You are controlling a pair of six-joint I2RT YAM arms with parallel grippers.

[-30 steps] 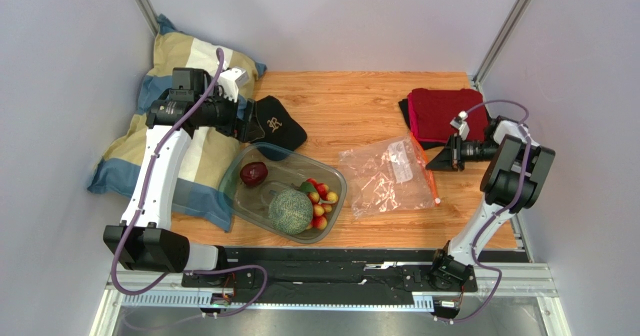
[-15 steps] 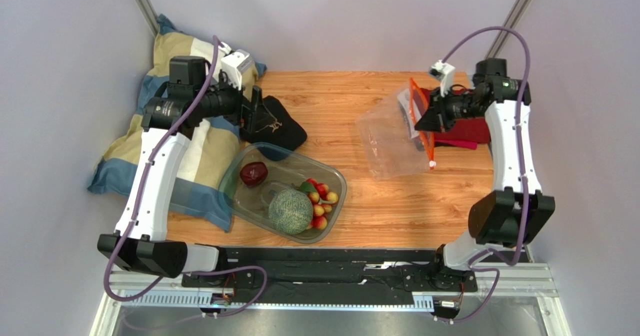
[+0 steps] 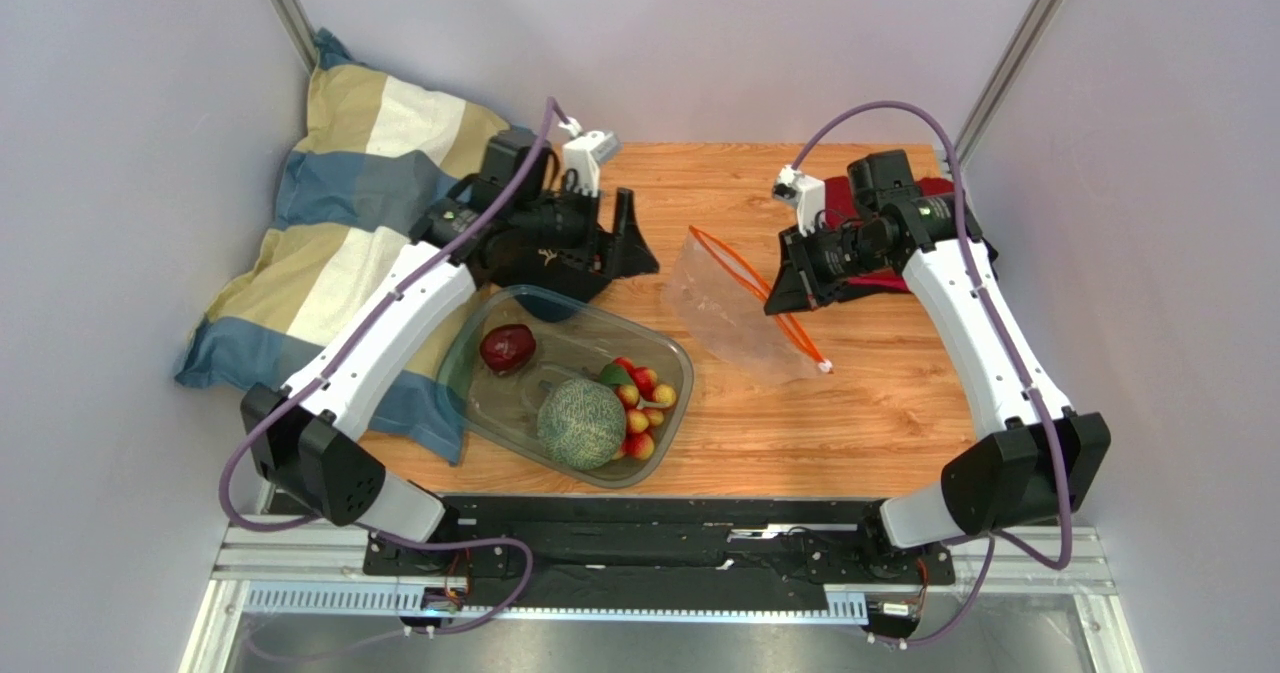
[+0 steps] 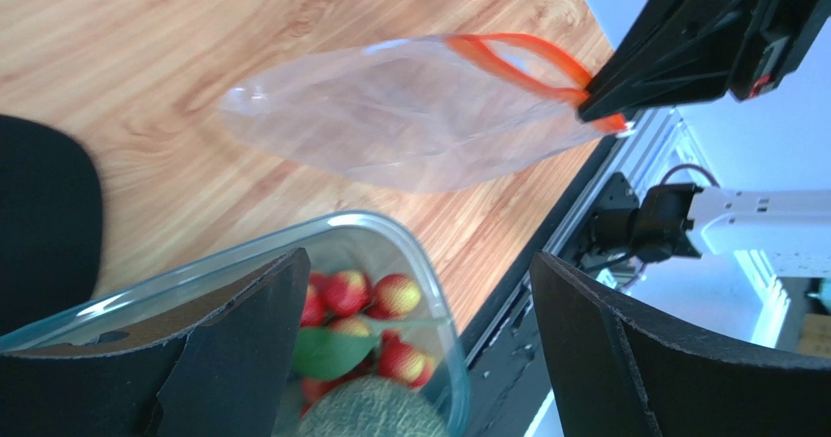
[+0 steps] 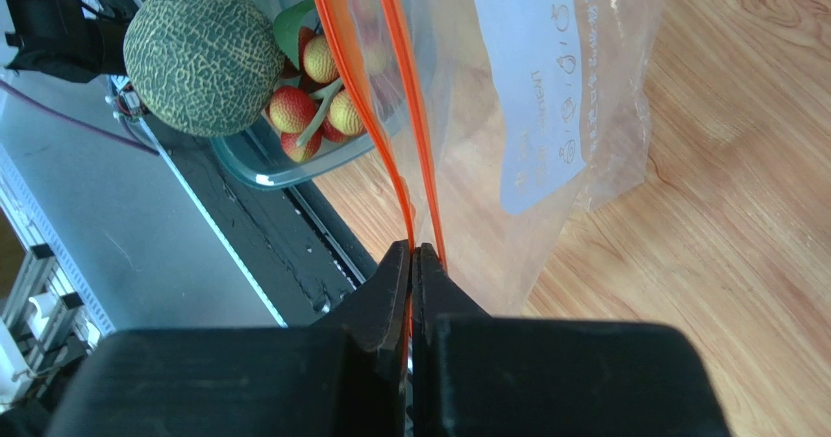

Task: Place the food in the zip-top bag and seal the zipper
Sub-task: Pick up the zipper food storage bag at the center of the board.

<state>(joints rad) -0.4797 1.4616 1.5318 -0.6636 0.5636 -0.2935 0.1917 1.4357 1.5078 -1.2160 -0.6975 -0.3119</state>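
Holding melon [image 3: 580, 421], apple [image 3: 508, 348] and small fruits [image 3: 643, 400], a clear tub [image 3: 679, 366] sits near-left, pillow [image 3: 361, 148] beyond. Right end effector [image 5: 412, 252] pinches the zipper [image 3: 736, 268], zip-top bag [image 3: 721, 310] hanging above the surface [image 3: 887, 403]; left end effector [image 3: 639, 238] hovers spread, perhaps over a dark cap [image 4: 44, 223].

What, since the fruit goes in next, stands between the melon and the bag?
Only the clear tub's wall: the melon lies inside it and likely needs lifting over the rim. Nothing else shows before the zip-top bag in the right gripper.
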